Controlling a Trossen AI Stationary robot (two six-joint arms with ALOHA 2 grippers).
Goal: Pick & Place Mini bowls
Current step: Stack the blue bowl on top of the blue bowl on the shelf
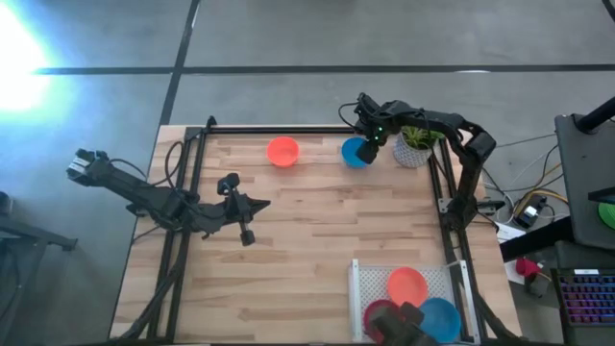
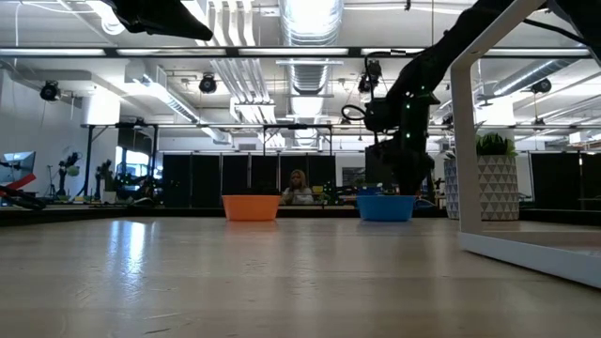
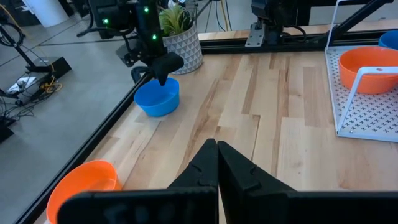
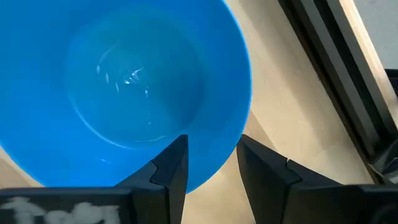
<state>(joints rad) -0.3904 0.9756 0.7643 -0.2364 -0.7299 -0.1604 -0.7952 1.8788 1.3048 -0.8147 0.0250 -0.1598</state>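
High view gives the full layout: orange bowl [image 1: 282,151] and blue bowl [image 1: 355,152] sit near the far edge of the wooden surface [image 1: 307,240], side by side but apart. A white perforated tray [image 1: 370,281] at the near right corner carries more bowls: an orange one [image 1: 407,285], a blue one [image 1: 440,318] and a dark red one [image 1: 380,313], partly hidden by something dark in front. Potted plant [image 1: 414,146] stands just right of the far blue bowl.

Low view misses the tray bowls; it shows only the two far bowls upright on the surface, a white frame post [image 2: 462,150] on the right, and the room behind: ceiling lights, ducts, dark partitions, a person [image 2: 299,188] seated far back.

Right wrist view alone shows the contact detail: right gripper [image 4: 211,165] has its jaws parted, straddling the blue bowl's rim, one finger [image 4: 171,165] inside, one outside. No visible squeeze; bowl rests on the surface. Left wrist view confirms that gripper sits above the bowl's rim next to the plant.

Left gripper [image 3: 217,163] is fully closed, empty, parked over the surface's left-middle.
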